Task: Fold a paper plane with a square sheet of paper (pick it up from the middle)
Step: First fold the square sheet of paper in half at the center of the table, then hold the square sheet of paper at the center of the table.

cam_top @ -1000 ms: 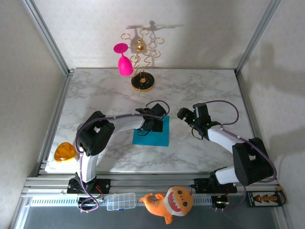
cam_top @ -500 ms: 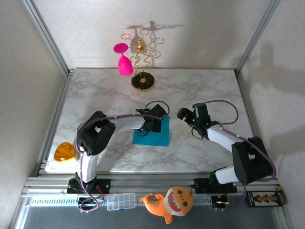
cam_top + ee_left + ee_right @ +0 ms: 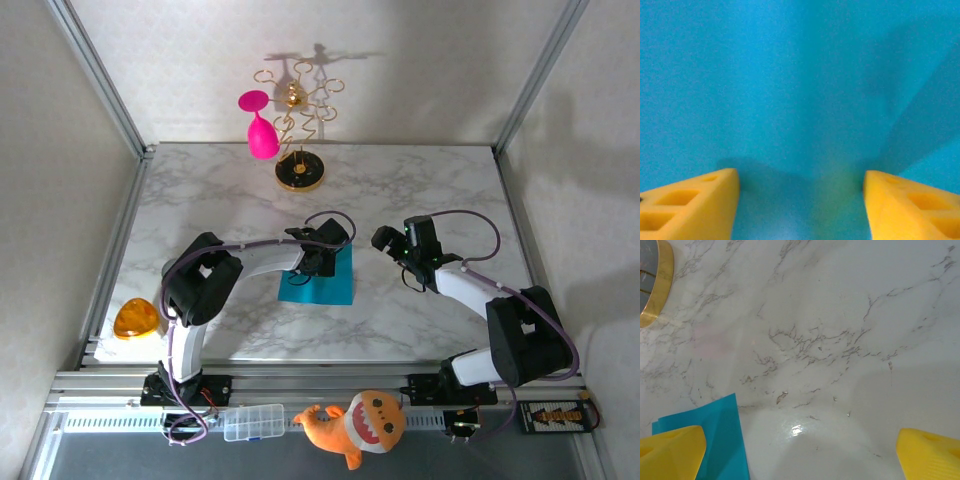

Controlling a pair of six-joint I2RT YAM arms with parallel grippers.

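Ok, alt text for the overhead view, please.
The left end effector sits low over the middle of a turquoise square sheet of paper on a marble table, while the right end effector hovers open beside it. A gold stand with a pink goblet stands at the back.

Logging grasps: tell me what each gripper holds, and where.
Nothing yet. The left gripper straddles the square sheet of paper mid-sheet, jaws apart; right gripper open, empty.

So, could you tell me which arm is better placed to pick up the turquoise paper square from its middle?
Left: the left end effector sits over the turquoise-blue square sheet of paper, its yellow fingers spread close to it. The right end effector hangs open over bare marble table beside the sheet.
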